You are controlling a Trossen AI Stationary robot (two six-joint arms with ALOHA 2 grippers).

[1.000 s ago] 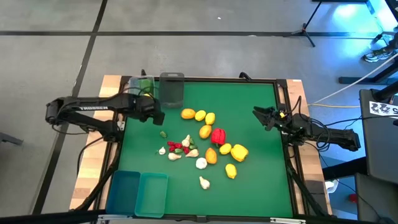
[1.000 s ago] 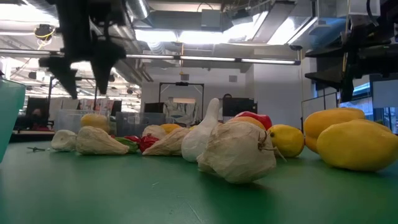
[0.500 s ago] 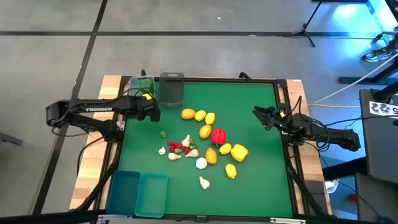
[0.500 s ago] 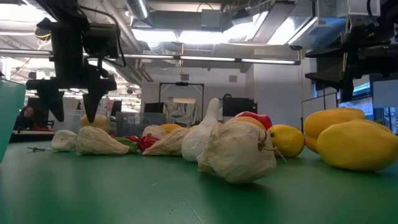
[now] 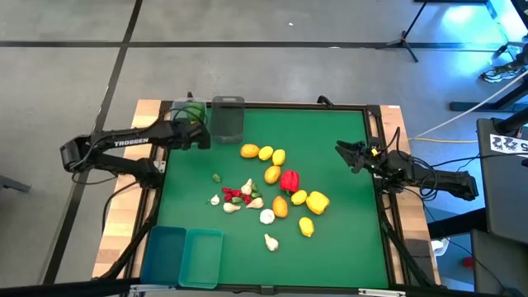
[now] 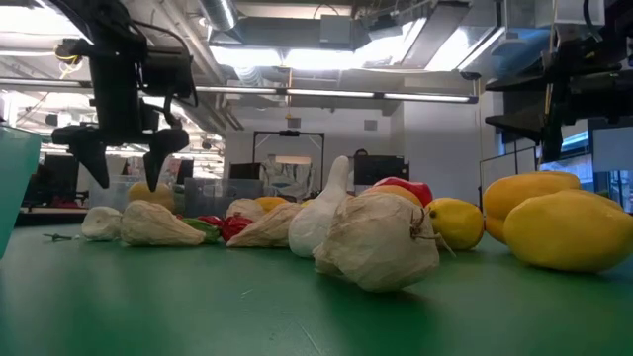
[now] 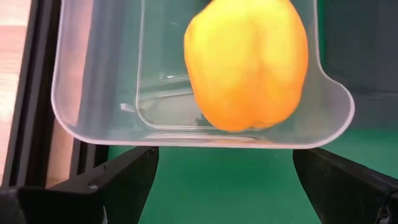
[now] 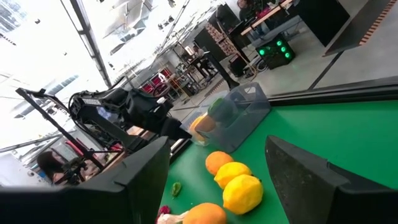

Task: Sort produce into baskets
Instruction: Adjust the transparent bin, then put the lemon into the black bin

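1. Our left claw (image 5: pixel 195 136) hangs wide open and empty just in front of the clear basket (image 7: pixel 87 106) at the desk's far left corner.
2. A yellow pepper (image 7: pixel 247 62) lies inside that basket.
3. Our right claw (image 5: pixel 343 154) waits part-open, empty, by the desk's right edge.

The right gripper (image 8: pixel 214 180) shows as two dark fingers (image 8: pixel 134 180) in the foreground, spread apart with nothing between them.

Landmark: the clear basket (image 8: pixel 239 118) on the green table surface (image 8: pixel 336 130).

- Inside the basket: a yellow pepper (image 8: pixel 202 124) and a green piece (image 8: pixel 222 109).
- Just beside the basket: the left gripper (image 8: pixel 163 124), on a dark arm.
- Near the basket, closer to the camera: an orange (image 8: pixel 218 162), then two lemons (image 8: pixel 244 192) touching in a row.
- Farther from the basket: a small green chili (image 8: pixel 176 187).
- Beyond the basket, off the table: a person (image 8: pixel 50 165) and room furniture.
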